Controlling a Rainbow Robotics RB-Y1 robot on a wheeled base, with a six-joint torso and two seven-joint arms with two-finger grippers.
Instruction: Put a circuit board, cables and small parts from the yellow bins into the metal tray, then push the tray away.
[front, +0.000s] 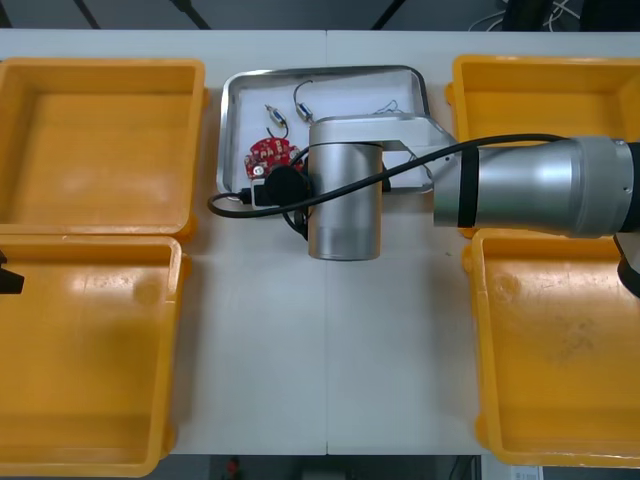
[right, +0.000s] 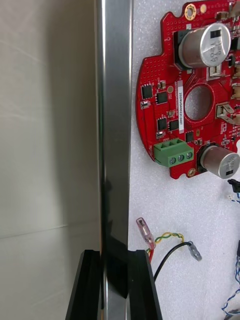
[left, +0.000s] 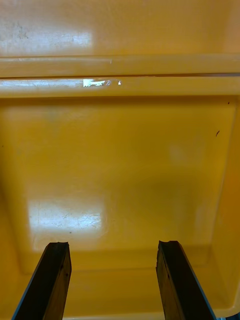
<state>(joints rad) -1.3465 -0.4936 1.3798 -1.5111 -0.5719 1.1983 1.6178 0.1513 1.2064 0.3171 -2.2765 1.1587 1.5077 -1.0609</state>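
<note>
We see the right gripper (right: 114, 255) clamped on the rim of the shiny rectangular metal tray (right: 114, 125). A round red circuit board (right: 192, 95) and cables (right: 167, 239) lie inside. Our left gripper (left: 114, 245) hangs wide open and empty over a yellow plastic bin (left: 120, 165).

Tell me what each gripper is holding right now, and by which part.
The right gripper holds the tray by its rim, clamped between the fingers near the board. The left gripper is open over a bin and holds nothing.

I saw the round red circuit board (right: 165, 115) lying flat in the white-floored metal tray (right: 115, 125), a yellow-and-green cable (right: 162, 239) and a black cable (right: 166, 256) just beside it.
</note>
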